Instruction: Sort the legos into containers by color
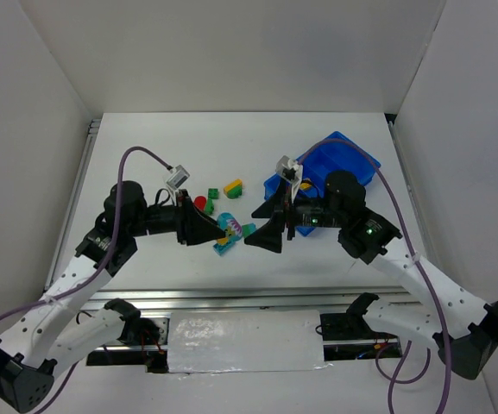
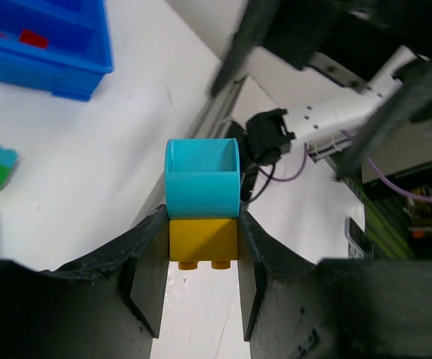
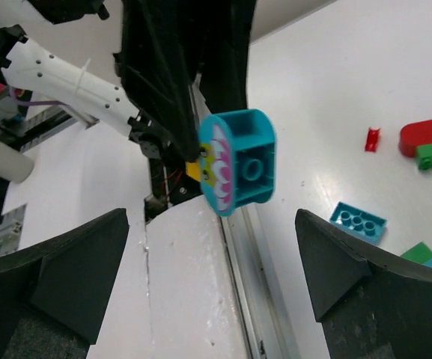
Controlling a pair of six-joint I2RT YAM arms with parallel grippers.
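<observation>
One teal-yellow lego (image 2: pixel 201 187) sits pinched in inward-pointing left end effector (image 1: pixel 217 231).

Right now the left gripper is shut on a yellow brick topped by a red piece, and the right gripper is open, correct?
No: the left wrist view shows the piece topping the yellow brick is teal, not red. The left gripper is shut on that brick; the right gripper is open.

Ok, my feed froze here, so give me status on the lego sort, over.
Left gripper shut on yellow brick, teal piece attached. Right gripper open, facing it, no contact. Several legos loose on table; held brick between grippers.
</observation>
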